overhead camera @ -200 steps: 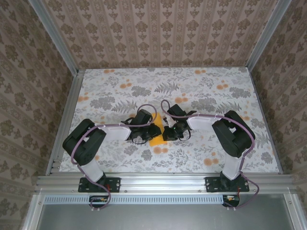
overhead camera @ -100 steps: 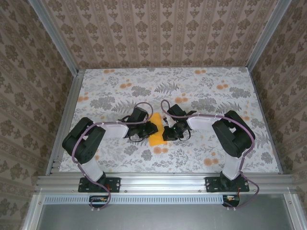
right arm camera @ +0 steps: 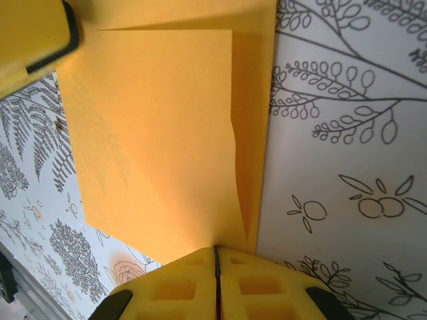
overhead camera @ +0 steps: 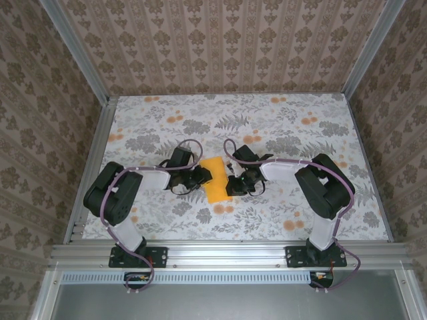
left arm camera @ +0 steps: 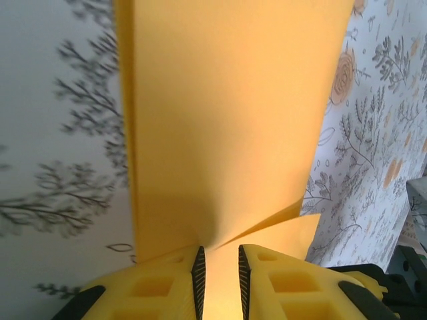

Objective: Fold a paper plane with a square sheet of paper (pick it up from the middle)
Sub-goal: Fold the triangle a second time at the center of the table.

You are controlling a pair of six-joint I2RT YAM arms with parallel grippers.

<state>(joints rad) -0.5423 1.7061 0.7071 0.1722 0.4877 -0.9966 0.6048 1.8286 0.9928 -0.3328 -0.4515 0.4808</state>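
No text, label, brand, number or sign can be read anywhere. The bench (overhead camera: 267, 113), the walls (overhead camera: 220, 47) and the orange-yellow paper (overhead camera: 215, 179) carry pattern or plain colour only.

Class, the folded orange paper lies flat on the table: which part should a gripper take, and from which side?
Likely the folded paper's right long edge, coming in low from the robot's right along the table: it lies flat and thin, and its layers there lift slightly.
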